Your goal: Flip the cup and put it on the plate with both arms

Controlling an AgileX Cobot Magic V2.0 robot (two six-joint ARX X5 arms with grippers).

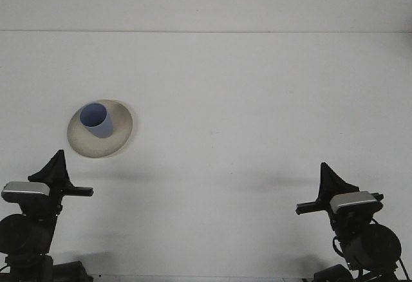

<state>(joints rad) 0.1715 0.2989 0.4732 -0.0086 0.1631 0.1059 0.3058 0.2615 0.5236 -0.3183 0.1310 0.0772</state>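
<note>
The left gripper [56, 159] sits low at the near left edge of the white desk [257, 102]; its dark fingers come together into a single point, holding nothing and touching nothing. The right gripper [328, 172] sits low at the near right edge, its fingers likewise drawn together into one dark wedge, empty and clear of any object. Each gripper carries a pale grey block just behind the fingers, with a black bar across it.

The blue cup [96, 120] stands upright on the beige plate [119, 137], mouth up, set toward the plate's far left part. The plate rests on the desk's left half, beyond the left gripper and well apart from the right one.

No brand, label or writing can be read on the cup, plate or arms.
</note>
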